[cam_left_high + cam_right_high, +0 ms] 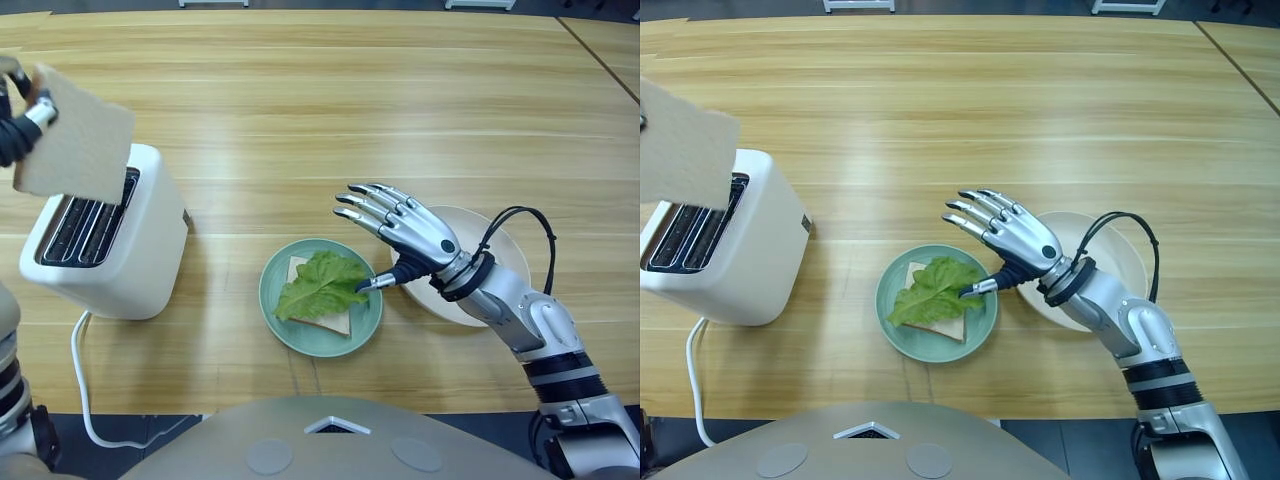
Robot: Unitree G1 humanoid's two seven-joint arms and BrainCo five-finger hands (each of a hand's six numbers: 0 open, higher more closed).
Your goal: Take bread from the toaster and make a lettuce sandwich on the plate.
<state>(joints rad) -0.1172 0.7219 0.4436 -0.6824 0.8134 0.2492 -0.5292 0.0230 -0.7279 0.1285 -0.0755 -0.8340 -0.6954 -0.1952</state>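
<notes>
Left eye view: L hand (pixel 18 135) grips pale, prob. untoasted bread (pixel 78 140); R hand (pixel 410 228) splayed.

Kitchen-like tabletop setup — broad wooden table (pixel 400 120), white toaster (pixel 140 250), green plate (pixel 270 300), second table (pixel 615 45) alongside

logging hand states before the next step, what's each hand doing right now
Left hand: shut on the bread slice above the toaster.
Right hand: open, holding nothing.
</notes>
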